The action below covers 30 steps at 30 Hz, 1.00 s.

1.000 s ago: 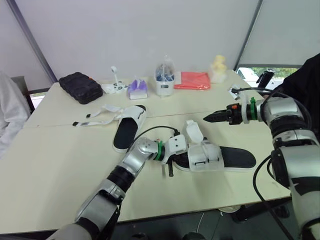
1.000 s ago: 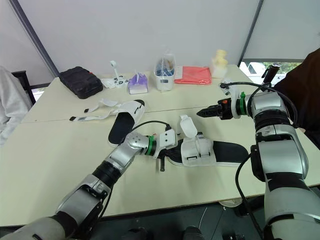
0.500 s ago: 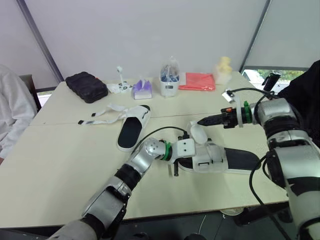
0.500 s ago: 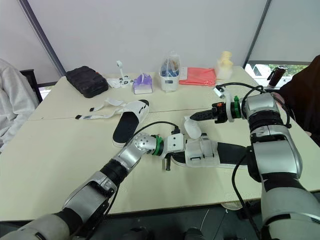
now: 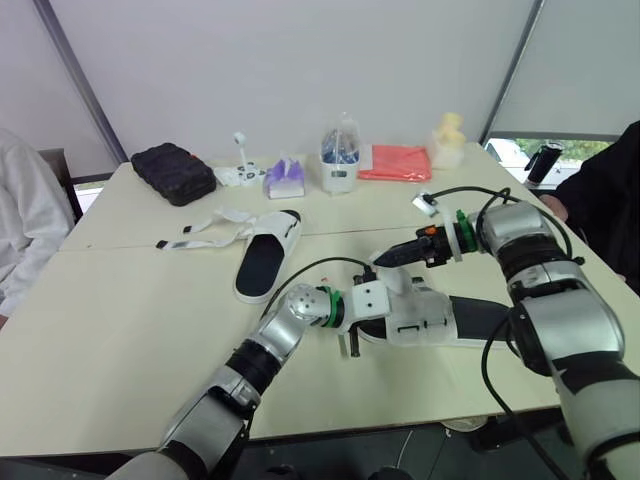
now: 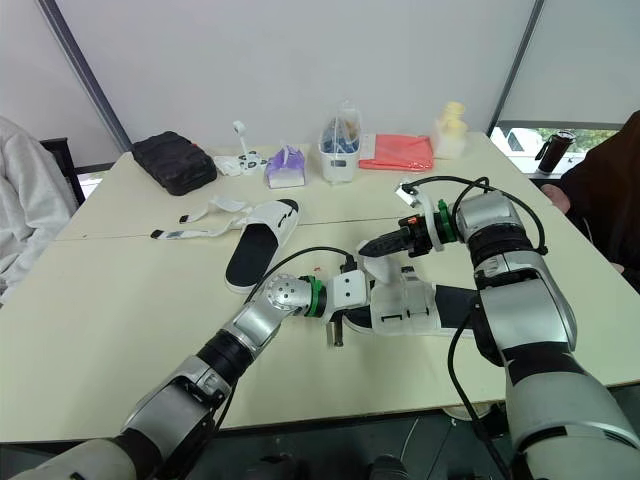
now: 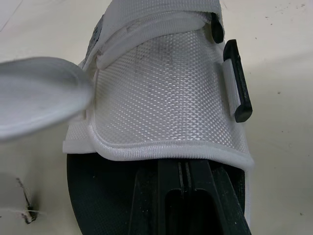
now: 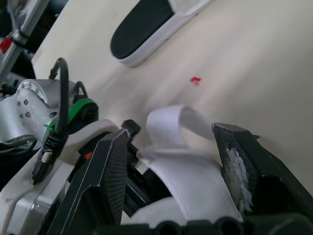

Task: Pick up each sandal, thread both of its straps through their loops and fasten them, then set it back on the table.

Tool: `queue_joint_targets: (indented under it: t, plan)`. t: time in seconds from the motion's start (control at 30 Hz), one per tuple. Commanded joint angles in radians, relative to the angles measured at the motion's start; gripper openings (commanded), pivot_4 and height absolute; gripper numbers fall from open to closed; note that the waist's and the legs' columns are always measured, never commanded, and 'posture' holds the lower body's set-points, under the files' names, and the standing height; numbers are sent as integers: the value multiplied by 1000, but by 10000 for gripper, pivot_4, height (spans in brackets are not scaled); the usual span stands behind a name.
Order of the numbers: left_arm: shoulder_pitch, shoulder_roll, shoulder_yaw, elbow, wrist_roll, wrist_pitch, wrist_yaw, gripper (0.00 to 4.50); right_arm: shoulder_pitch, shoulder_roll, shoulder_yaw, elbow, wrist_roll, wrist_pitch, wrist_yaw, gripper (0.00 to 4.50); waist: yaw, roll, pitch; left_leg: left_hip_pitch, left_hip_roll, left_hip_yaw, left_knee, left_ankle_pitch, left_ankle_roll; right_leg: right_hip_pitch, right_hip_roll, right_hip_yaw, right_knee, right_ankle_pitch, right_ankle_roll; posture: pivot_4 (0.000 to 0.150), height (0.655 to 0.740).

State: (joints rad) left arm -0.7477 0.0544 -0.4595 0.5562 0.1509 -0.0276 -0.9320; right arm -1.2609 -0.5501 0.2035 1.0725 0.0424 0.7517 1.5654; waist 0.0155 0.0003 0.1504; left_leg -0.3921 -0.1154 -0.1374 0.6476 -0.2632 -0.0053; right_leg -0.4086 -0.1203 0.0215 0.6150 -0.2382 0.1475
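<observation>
Slippage of the loose strap is the main hazard. The right gripper is spread, with the curled strap end between its fingers but not pinched. Closing off-centre would likely push the flap aside or catch the upper beneath it.

The near sandal lies flat on the table, with the left gripper at its toe end. Whether that gripper clamps the sole cannot be told. If it does not, a pull on the strap may drag or turn the sandal. The second sandal lies further back to the left, its straps spread loose.

Head views render the right gripper as one dark point; the right wrist view resolves the gap. The left wrist view adds the black loop on the side of the upper, judged the threading target.
</observation>
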Motion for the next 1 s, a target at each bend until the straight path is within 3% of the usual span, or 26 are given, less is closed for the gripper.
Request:
queue_joint_targets:
  t: [0.03, 0.3, 0.4, 0.53, 0.57, 0.8, 1.0]
  plan:
    - [50, -10, -71, 59, 51, 44, -8, 0, -13, -11, 25, -57, 25, -10, 45, 29422, 0, 0, 0, 0, 0, 0, 0, 0, 0, 0, 0, 0, 0, 0, 0, 1500, 7400]
    - [55, -17, -56, 61, 42, 47, 16, 0, 45, -92, 229, -209, 86, -85, 49, 29422, 0, 0, 0, 0, -1, 0, 1, 0, 0, 1, 0, 0, 0, 0, 0, 1500, 7400]
    - [51, -27, -53, 70, 42, 43, 27, 0, 47, -85, 242, -232, 44, -140, 49, 22170, 1, 0, 0, 0, -1, 0, 1, 0, 0, 1, 0, 0, 0, 0, 0, 1500, 7400]
    - [45, -37, -49, 82, 40, 40, 36, 0, 25, -65, 206, -229, 68, -114, 49, 2018, 2, 0, 0, 0, -1, -1, 1, 0, 0, 1, 0, 0, 0, 0, 0, 1500, 7400]
    - [43, -38, -48, 86, 39, 39, 38, 0, 25, -68, 210, -237, 81, -107, 49, 896, 3, 0, 0, 0, -1, -1, 1, 0, 0, 1, 0, 0, 0, 0, 0, 1500, 7400]
    - [33, -46, -43, 105, 39, 29, 49, 0, 34, -86, 244, -264, 107, -147, 49, 896, 2, 0, 0, 0, -1, -1, 2, 0, 0, 1, -1, 0, 0, 0, 0, 1500, 7400]
    - [43, -34, -36, 91, 37, 35, 55, 0, 90, -86, 6, -277, 147, -217, -179, 896, 3, 0, 0, 0, -1, -1, 2, 0, 0, 1, -1, 0, 0, 0, 0, 1500, 7400]
